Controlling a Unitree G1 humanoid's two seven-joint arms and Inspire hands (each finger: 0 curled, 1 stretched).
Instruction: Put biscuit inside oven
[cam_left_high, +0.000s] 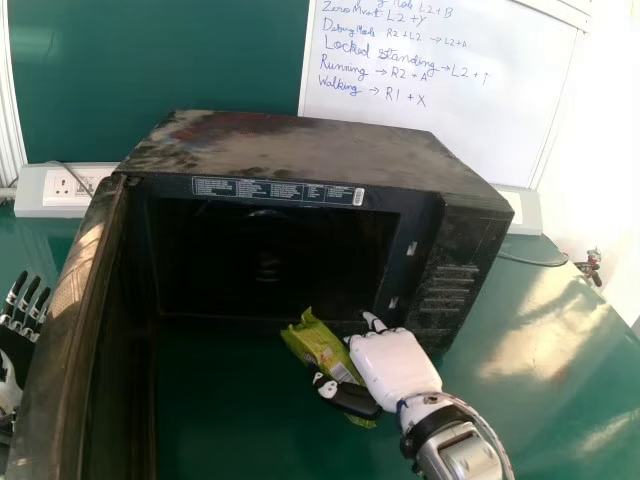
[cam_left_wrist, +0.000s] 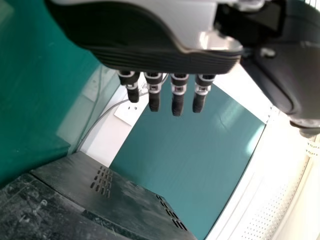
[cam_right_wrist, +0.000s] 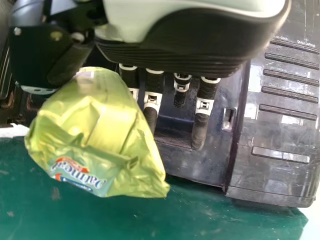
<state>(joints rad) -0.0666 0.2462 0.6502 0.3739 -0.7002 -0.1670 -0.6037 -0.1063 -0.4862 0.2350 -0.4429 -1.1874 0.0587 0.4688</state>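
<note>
head view: right hand (cam_left_high: 393, 363) grasps biscuit (cam_left_high: 322, 346) between thumb and fingers, at the near right of the oven (cam_left_high: 300, 145) opening. left hand (cam_left_high: 14, 348) is released, fingers extended, left of the open door (cam_left_high: 72, 290).

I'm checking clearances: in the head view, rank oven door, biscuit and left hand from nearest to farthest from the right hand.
1. Biscuit: in the right hand, at its thumb.
2. Oven door: open, on the left.
3. Left hand: at the left edge, beyond the door.
</note>
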